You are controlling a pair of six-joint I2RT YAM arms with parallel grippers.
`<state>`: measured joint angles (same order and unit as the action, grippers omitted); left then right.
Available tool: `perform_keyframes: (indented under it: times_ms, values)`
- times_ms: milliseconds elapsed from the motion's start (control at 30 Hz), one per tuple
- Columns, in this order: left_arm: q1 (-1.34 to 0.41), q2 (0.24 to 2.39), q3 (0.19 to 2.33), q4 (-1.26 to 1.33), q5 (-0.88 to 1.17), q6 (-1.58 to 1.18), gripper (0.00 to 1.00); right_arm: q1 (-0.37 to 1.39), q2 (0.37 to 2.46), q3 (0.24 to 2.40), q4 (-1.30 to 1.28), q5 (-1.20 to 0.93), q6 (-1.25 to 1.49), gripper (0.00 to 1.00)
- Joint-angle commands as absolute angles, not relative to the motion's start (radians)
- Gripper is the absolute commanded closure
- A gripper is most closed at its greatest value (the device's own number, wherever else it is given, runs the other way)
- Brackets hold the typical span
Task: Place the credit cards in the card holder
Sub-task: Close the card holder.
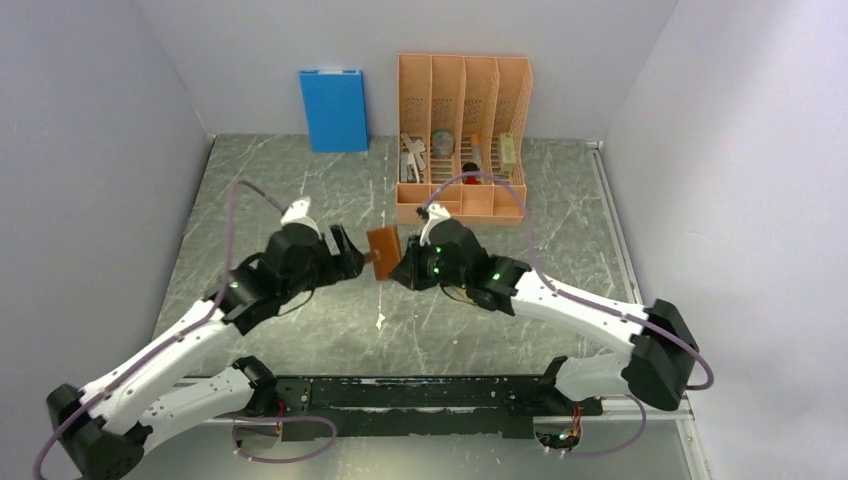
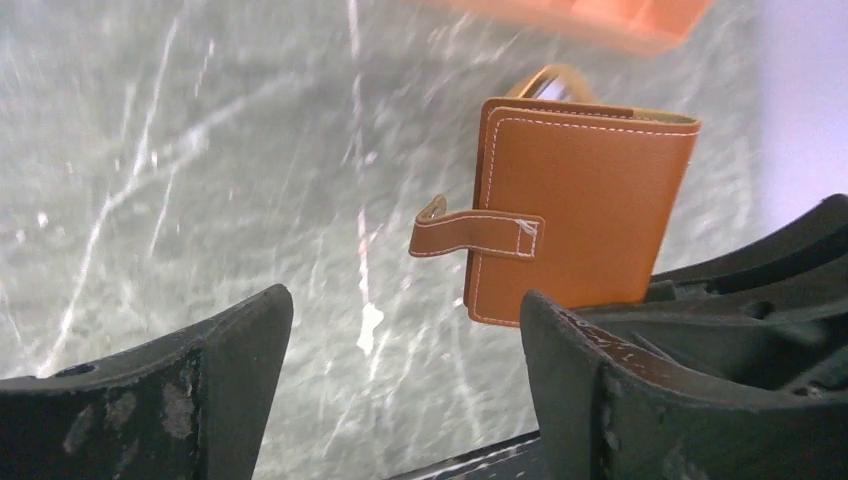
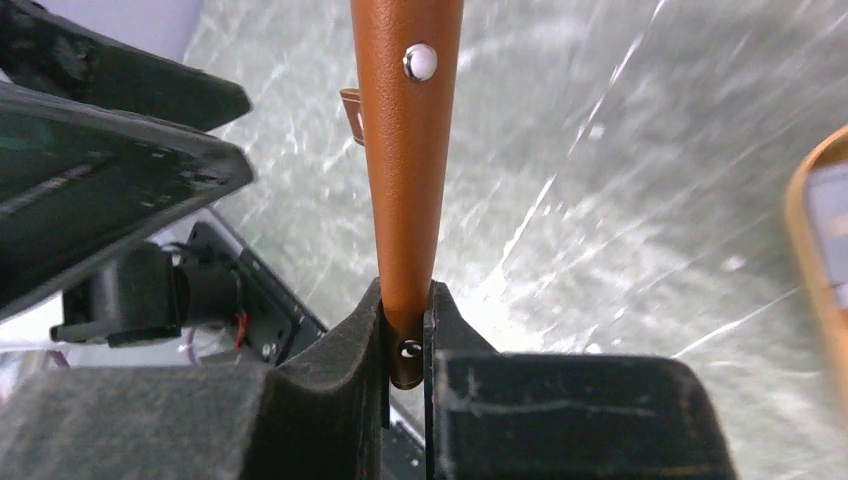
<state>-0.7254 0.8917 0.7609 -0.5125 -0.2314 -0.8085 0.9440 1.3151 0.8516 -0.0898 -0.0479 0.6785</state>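
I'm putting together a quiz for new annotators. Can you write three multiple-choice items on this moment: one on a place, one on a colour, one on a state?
1. Where does the blue box stand?
A) between the arm bases
B) at the far end, left of the orange organizer
C) inside the organizer

2. What colour is the card holder?
A) brown
B) black
C) green

3. What is the right gripper doing?
A) open, holding nothing
B) shut on the blue box
C) shut on the card holder

Answers:
1 B: the top view shows it upright at the far end, beside the organizer.
2 A: its leather is brown in both wrist views.
3 C: in the right wrist view its jaws pinch the holder's edge.
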Motion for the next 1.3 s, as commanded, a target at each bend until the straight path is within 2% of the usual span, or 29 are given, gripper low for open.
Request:
perform_keyframes:
  times_ms: [0,100,300,500,567,600,700,800,1000,1267]
  values:
    - [-0.722,0.828,0.925,-0.661,-0.311,-0.719,0.11,0.960,1.233,1.008,-0.327,0.165,0.389,1.00]
    - [-0.721,0.795,1.018,-0.590,-0.257,-0.686,0.03,1.019,1.208,1.075,-0.339,0.323,0.253,1.00]
    - [-0.722,0.864,1.210,-0.491,-0.115,-0.706,0.03,1.180,1.229,1.112,-0.218,0.691,-0.075,1.00]
    - [-0.722,0.978,1.343,-0.493,-0.052,-0.765,0.03,1.227,1.236,1.071,-0.015,0.887,-0.370,1.00]
    - [-0.723,1.002,1.369,-0.514,-0.050,-0.790,0.03,1.248,1.225,1.015,0.150,0.956,-0.535,1.00]
    - [-0.722,1.013,1.386,-0.545,-0.053,-0.798,0.03,1.258,1.215,0.962,0.332,0.982,-0.658,1.00]
    - [-0.722,1.031,1.427,-0.625,-0.090,-0.822,0.03,1.280,1.210,0.832,0.751,1.001,-1.020,1.00]
    - [-0.722,1.008,1.439,-0.691,-0.159,-0.872,0.03,1.281,1.236,0.774,1.021,0.969,-1.266,1.00]
    - [-0.722,0.897,1.409,-0.665,-0.248,-0.852,0.03,1.293,1.246,0.756,1.120,0.908,-1.403,1.00]
    - [-0.721,0.940,1.415,-0.568,-0.027,-0.840,0.03,1.317,1.207,0.650,1.279,0.814,-1.497,1.00]
